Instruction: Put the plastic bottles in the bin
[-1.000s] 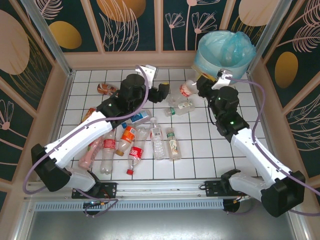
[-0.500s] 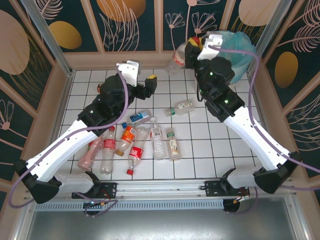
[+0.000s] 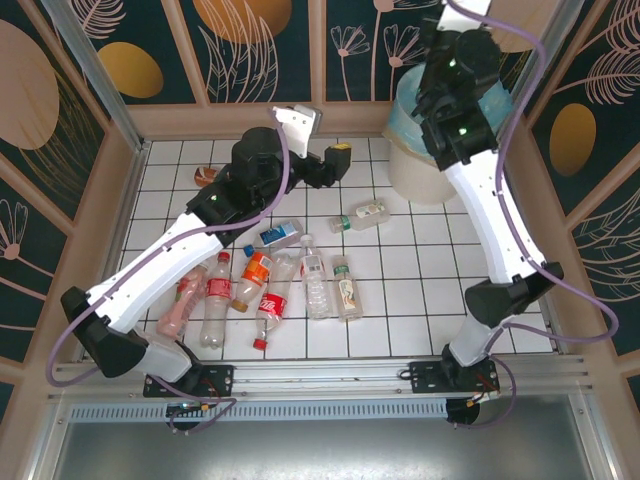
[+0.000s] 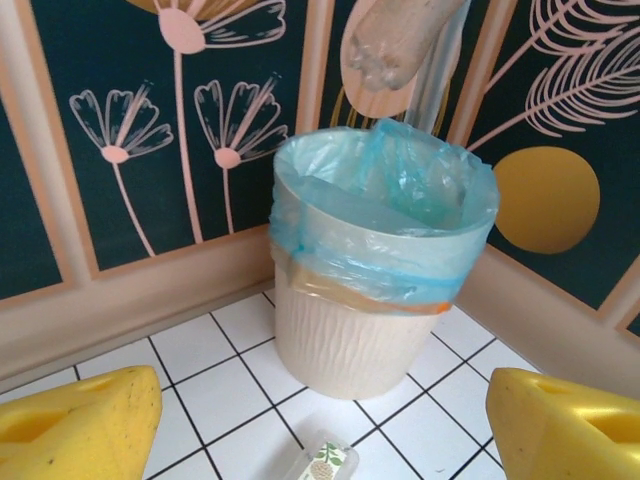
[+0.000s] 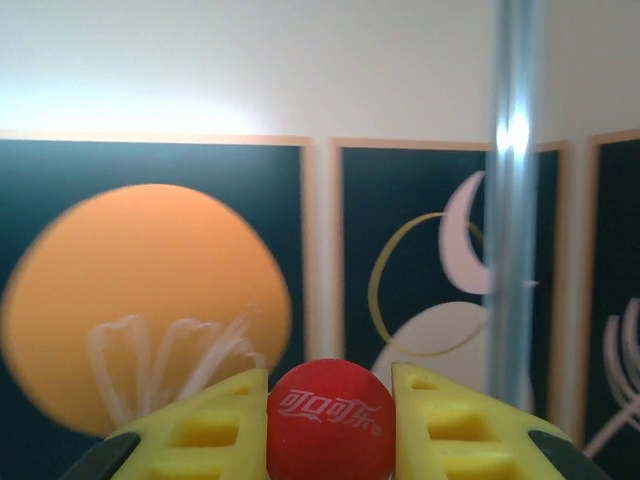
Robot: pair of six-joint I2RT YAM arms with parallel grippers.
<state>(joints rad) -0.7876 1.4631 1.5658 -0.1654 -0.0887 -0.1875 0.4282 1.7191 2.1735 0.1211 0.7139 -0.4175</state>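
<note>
Most of the plastic bottles [image 3: 272, 290] lie side by side in a loose row on the tiled floor [image 3: 400, 290], left of centre in the lower half of the top view. A blue-labelled bottle [image 3: 281, 233] lies just above that row, and a green-labelled bottle [image 3: 364, 214] sits near the middle of the frame. The bin [image 3: 410, 165], lined with a light blue bag, stands in the upper right corner of the floor.

The right arm [image 3: 470, 160] reaches up over the bin. Its wrist view shows the right gripper [image 5: 330, 400] clamped on a red-capped bottle [image 5: 330, 425], yellow fingers [image 5: 215, 425] pressed against either side of the cap.

The left gripper [image 4: 322, 410] faces the bin from the floor side, its fingers well apart at the bottom corners of the wrist frame, holding nothing. In that view the held bottle's base hangs at top centre above the bin.
</note>
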